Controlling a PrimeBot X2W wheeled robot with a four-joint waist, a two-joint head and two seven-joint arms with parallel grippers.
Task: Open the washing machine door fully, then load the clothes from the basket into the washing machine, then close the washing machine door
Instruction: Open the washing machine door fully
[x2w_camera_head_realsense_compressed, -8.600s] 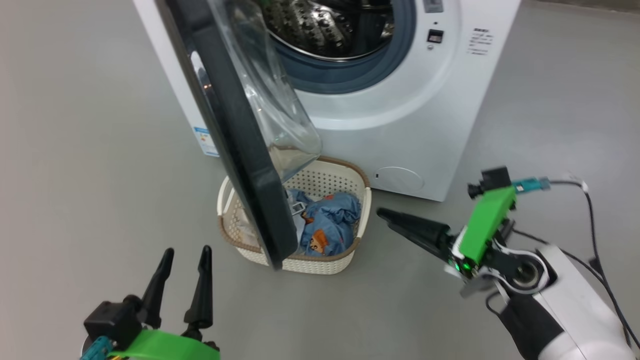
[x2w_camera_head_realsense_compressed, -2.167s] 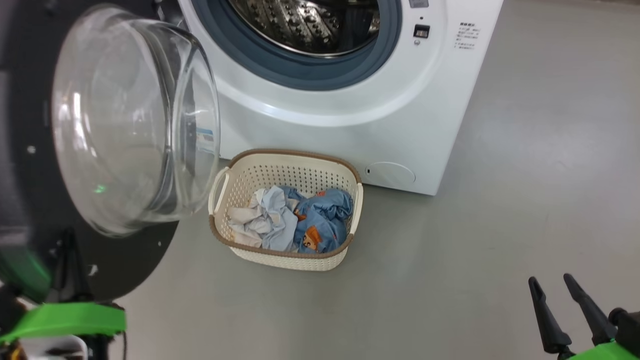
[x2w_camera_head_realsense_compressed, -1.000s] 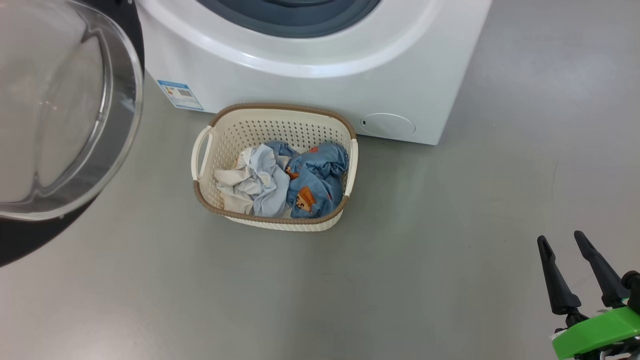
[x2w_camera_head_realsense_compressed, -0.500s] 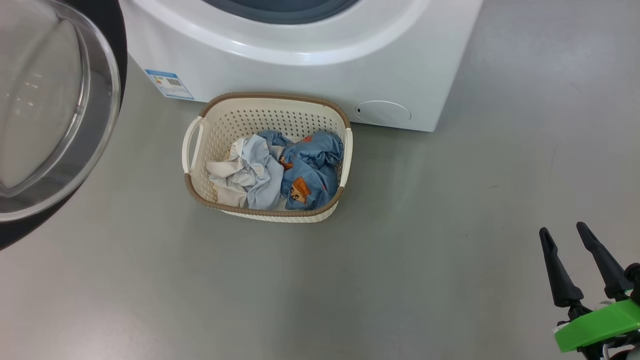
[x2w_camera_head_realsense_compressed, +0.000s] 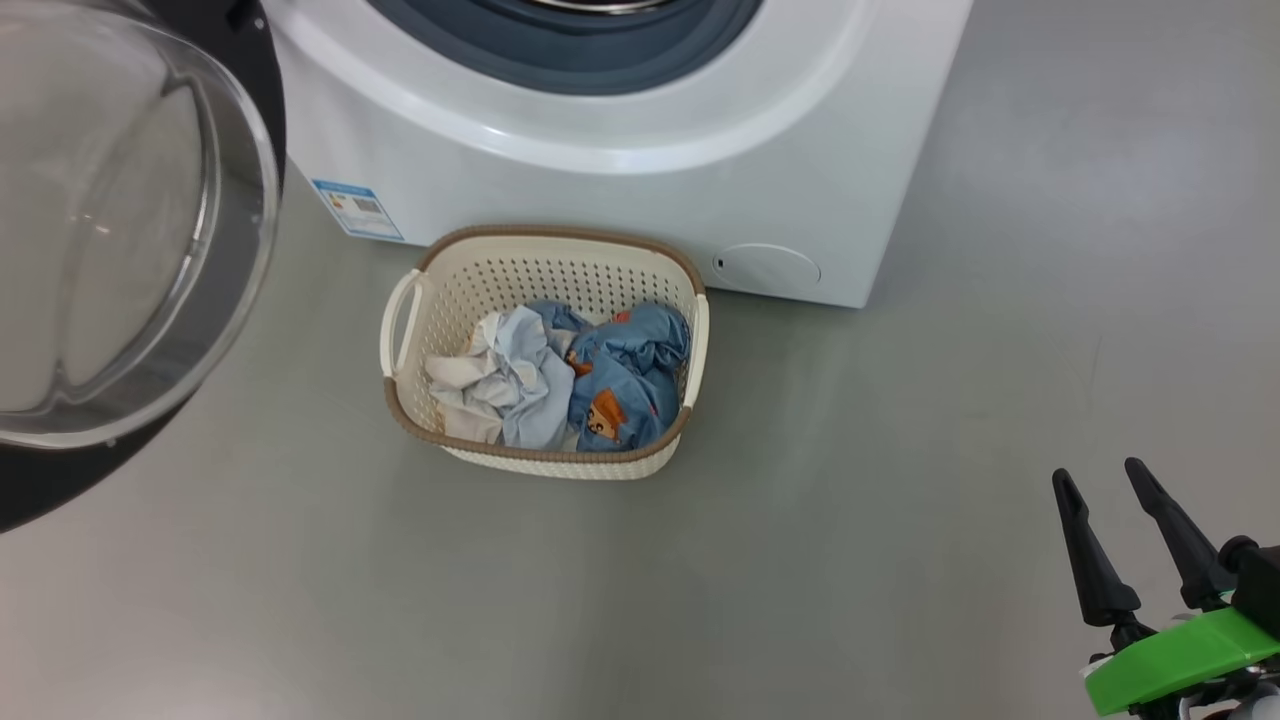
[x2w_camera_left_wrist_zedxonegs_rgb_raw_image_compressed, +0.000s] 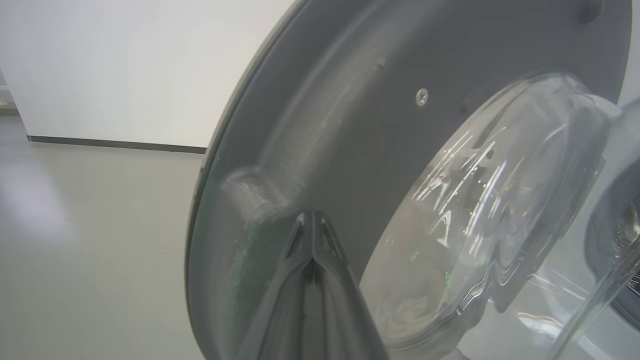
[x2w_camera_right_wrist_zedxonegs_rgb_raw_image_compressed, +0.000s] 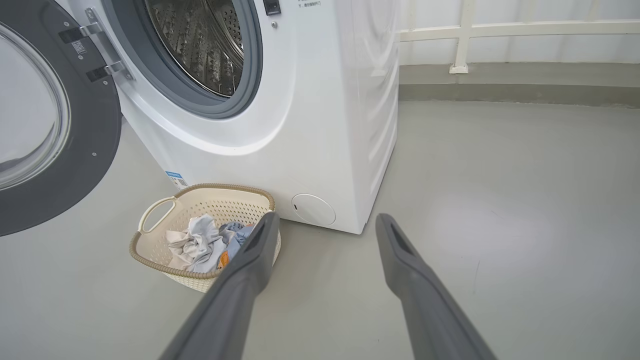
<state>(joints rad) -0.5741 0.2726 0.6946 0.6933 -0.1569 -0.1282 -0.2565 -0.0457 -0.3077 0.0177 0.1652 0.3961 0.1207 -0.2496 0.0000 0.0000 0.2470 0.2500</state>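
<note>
The washing machine (x2w_camera_head_realsense_compressed: 620, 180) stands at the top of the head view. Its door (x2w_camera_head_realsense_compressed: 60, 480) hangs swung wide to the left, glass bowl (x2w_camera_head_realsense_compressed: 120, 230) facing out. In front sits the basket (x2w_camera_head_realsense_compressed: 560, 235), holding the clothes: a blue printed garment (x2w_camera_head_realsense_compressed: 625, 385) and a pale one (x2w_camera_head_realsense_compressed: 500, 380). My right gripper (x2w_camera_head_realsense_compressed: 1098, 472) is open and empty at the lower right, well away from the basket. In the right wrist view my right gripper (x2w_camera_right_wrist_zedxonegs_rgb_raw_image_compressed: 326, 220) points at the machine (x2w_camera_right_wrist_zedxonegs_rgb_raw_image_compressed: 320, 100), with the basket (x2w_camera_right_wrist_zedxonegs_rgb_raw_image_compressed: 220, 187) to the left. My left gripper (x2w_camera_left_wrist_zedxonegs_rgb_raw_image_compressed: 312, 222) is shut, its tip close to the door's dark inner face (x2w_camera_left_wrist_zedxonegs_rgb_raw_image_compressed: 350, 125).
Grey floor (x2w_camera_head_realsense_compressed: 850, 520) spreads around the basket and to the machine's right. A round filter cap (x2w_camera_head_realsense_compressed: 765, 268) and a blue label (x2w_camera_head_realsense_compressed: 358, 208) sit low on the machine's front. A white wall with a dark skirting (x2w_camera_left_wrist_zedxonegs_rgb_raw_image_compressed: 115, 145) lies beyond the door.
The door has swung from half open over the basket to wide open at the left. Over the last second the head view shifts slightly; basket and clothes stay put, and the right gripper moves slightly left.
</note>
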